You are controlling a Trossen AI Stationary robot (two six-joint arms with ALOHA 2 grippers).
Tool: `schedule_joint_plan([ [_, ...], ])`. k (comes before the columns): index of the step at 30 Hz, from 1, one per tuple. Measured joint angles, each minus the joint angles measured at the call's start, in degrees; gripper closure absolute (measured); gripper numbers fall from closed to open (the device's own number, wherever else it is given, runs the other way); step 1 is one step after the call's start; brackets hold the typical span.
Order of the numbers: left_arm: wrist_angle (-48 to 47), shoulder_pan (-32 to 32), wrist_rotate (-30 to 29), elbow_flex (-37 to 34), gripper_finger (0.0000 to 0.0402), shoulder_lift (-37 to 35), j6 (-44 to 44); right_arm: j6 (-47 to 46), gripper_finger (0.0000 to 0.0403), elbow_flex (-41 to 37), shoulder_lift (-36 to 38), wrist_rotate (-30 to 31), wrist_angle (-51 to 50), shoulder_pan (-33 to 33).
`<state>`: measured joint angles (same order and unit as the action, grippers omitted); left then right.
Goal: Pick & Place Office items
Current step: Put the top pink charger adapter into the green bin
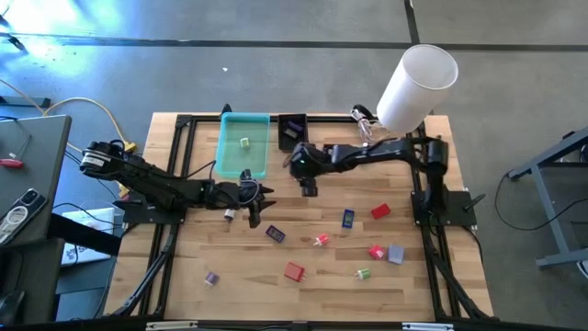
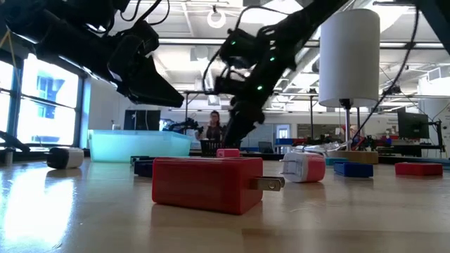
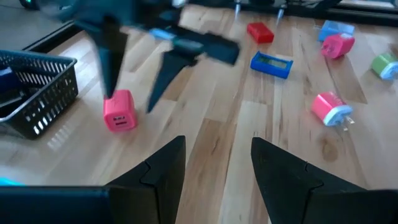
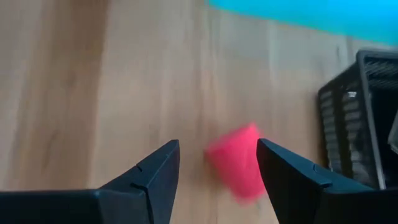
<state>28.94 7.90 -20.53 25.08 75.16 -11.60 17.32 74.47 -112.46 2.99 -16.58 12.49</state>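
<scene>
From above, the left end effector (image 1: 254, 204) reaches in over the table (image 1: 184, 276) with its fingers spread and empty, the right end effector (image 1: 308, 184) hangs beside the teal tray (image 1: 243, 145), and most office items (image 1: 349, 241) lie scattered on the near half (no writing is legible). Level with the table, a red charger block (image 2: 207, 182) sits nearest. The left wrist view shows a pink block (image 3: 119, 111) under the right arm's fingers; in the right wrist view it (image 4: 236, 160) lies between parted fingers, unheld.
</scene>
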Motion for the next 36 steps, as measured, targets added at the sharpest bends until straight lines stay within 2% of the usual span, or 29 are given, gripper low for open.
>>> schedule_joint_plan([
  [4, -1.1, 0.0, 0.0, 0.0, 0.0224, 0.0, 0.0, 1.9, 0.0199, 4.4, -2.2, 0.6, -4.0, -0.1],
  [12, -2.3, 0.2, 1.4, 0.0, 0.0224, 0.0, 0.0, 4.3, 0.0199, 8.8, -2.0, 1.3, -10.9, 0.5],
  [16, -2.7, 0.2, 3.6, 0.0, 0.0224, 0.0, 0.0, 6.7, 0.0199, 9.0, -2.0, 1.4, -11.6, 1.5],
  [22, -4.3, 0.2, 5.9, 0.0, 0.0224, 0.0, -0.4, 5.1, 0.0199, 8.9, -2.0, -0.6, -12.8, 3.4],
  [36, -4.5, 1.3, 6.1, 0.0, 0.0224, 0.0, -2.6, 5.4, 0.0199, 8.9, -2.4, -1.8, -12.8, 3.8],
])
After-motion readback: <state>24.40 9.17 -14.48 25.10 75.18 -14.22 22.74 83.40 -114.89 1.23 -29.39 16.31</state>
